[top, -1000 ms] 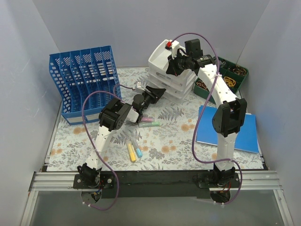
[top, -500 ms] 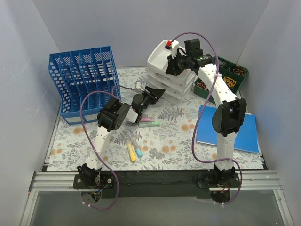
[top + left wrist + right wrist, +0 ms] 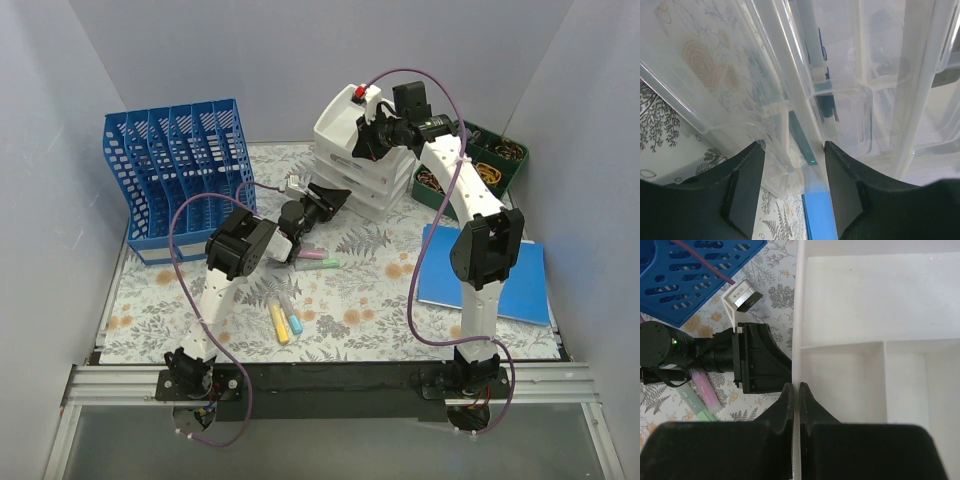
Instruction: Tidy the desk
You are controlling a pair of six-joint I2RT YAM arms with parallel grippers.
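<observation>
The desk (image 3: 380, 290) is a fern-and-flower print tabletop. A stack of white plastic trays (image 3: 340, 135) stands at its back centre. My right gripper (image 3: 365, 140) is shut on the left rim of the top tray (image 3: 865, 305); in the right wrist view its jaws (image 3: 796, 387) pinch that thin wall. My left gripper (image 3: 333, 196) is open at the stack's lower left. In the left wrist view its fingers (image 3: 792, 147) stand apart either side of a corner of the translucent lower trays (image 3: 855, 75). Several highlighters (image 3: 318, 258) lie loose on the desk.
A blue file rack (image 3: 180, 170) stands at the back left. A green box of rubber bands (image 3: 490, 160) sits at the back right. A blue notebook (image 3: 525, 280) lies at the right. Yellow and blue highlighters (image 3: 284, 322) lie near the front.
</observation>
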